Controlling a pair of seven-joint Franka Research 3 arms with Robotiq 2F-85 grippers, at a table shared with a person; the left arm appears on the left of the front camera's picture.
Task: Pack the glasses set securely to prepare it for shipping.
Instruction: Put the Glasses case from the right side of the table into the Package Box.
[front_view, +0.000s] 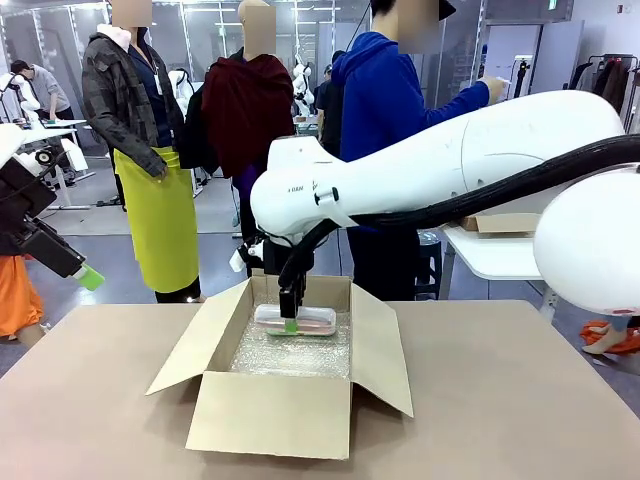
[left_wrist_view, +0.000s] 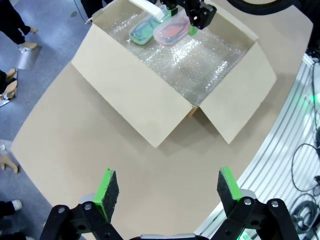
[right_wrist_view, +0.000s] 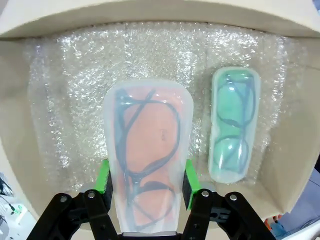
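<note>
The pink glasses case is held low inside the open cardboard box, with my right gripper shut on it, green pads on both of its long sides. Beside it the mint-green glasses case lies flat on the bubble wrap. In the front view the right gripper reaches down into the box over the pink case. From the left wrist, both cases, mint and pink, show at the box's far end. My left gripper hangs open and empty high above the table, also seen at the left edge.
The box stands mid-table with all flaps spread outward. Bare brown tabletop surrounds it. A person in a blue hoodie stands behind the far edge. A white side table with another cardboard box is at the back right.
</note>
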